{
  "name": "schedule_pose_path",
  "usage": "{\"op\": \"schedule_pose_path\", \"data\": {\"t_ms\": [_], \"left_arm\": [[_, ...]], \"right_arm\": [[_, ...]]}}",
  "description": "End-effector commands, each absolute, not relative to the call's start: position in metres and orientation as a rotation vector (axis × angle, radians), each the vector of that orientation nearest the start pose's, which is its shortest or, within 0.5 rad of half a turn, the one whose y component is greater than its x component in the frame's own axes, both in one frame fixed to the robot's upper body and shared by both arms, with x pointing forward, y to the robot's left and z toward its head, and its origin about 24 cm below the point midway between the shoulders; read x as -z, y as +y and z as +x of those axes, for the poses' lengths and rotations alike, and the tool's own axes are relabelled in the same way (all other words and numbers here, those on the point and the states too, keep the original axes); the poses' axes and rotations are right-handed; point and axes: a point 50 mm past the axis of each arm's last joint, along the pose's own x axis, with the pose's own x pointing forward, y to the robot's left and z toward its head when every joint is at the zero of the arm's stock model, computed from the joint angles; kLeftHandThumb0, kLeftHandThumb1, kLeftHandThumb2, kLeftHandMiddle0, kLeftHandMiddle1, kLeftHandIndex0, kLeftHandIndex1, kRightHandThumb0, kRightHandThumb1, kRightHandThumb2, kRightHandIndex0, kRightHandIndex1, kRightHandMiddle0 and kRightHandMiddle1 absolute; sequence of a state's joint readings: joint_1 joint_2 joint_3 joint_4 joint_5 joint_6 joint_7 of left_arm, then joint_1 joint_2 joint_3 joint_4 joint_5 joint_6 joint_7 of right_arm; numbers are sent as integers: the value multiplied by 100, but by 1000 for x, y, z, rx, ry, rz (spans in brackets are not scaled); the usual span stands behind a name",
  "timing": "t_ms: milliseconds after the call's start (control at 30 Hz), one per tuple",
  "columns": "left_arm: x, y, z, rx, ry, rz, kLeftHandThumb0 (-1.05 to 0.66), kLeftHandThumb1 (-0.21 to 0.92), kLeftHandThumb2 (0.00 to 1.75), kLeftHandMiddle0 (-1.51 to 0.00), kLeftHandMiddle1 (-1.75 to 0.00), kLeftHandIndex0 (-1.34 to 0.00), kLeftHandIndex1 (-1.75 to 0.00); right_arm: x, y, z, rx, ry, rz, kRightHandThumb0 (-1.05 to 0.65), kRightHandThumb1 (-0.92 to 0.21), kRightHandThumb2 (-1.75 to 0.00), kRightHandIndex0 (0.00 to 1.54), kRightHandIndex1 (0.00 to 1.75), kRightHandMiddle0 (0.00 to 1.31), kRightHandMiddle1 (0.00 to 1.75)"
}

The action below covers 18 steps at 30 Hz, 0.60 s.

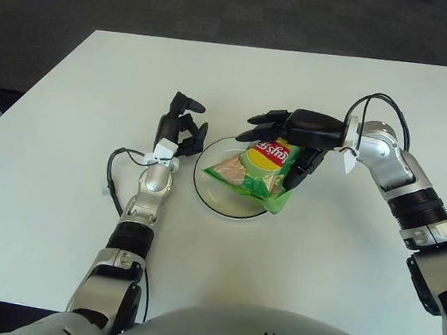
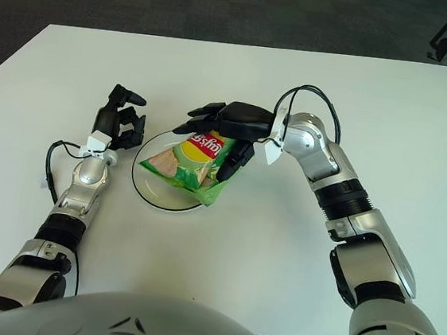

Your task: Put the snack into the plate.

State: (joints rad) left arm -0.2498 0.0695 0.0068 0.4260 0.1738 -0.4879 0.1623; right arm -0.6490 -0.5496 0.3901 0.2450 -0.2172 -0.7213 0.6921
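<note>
A green and yellow snack bag (image 1: 257, 171) lies tilted over a clear glass plate (image 1: 205, 191) at the middle of the white table, its lower right corner sticking out past the plate's right rim. My right hand (image 1: 288, 146) reaches in from the right and is open over the top of the bag, with the fingers over its upper edge and the thumb down its right side. My left hand (image 1: 183, 127) shows just left of the plate, fingers relaxed and holding nothing.
The white table (image 1: 68, 119) extends around the plate on all sides. A black cable (image 1: 111, 173) loops beside my left wrist. Dark carpet lies beyond the table's far edge.
</note>
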Motion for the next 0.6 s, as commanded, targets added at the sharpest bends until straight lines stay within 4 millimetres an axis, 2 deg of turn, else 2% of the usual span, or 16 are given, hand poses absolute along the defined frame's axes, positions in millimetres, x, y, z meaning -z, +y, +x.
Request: {"op": "schedule_pose_path", "data": {"t_ms": [0,200,433,567], "left_arm": [[-47,149,288,-48,-286,206,-38,66,86,-90,-175,-36,-175],[-47,149,288,-43,-287,205,-38,67,85,-90,-175,-36,-175],[-47,149,288,-40,-290,205,-38,67,85,-90,-175,-35,-175],[-47,149,288,-40,-289,206,-39,66,86,-91,-175,-36,-175]], "right_arm": [[-162,-98,295,-1145,-746,-1109,-20,-92,-18,9,0,24,0],[-168,-96,301,-1109,-756,-1095,-30,-92,-19,4,0,19,0],[-207,-110,317,-1041,-795,-982,-52,-92,-16,0,0,14,0],[-244,-124,316,-1080,-767,-957,-66,-92,-17,0,0,11,0]]}}
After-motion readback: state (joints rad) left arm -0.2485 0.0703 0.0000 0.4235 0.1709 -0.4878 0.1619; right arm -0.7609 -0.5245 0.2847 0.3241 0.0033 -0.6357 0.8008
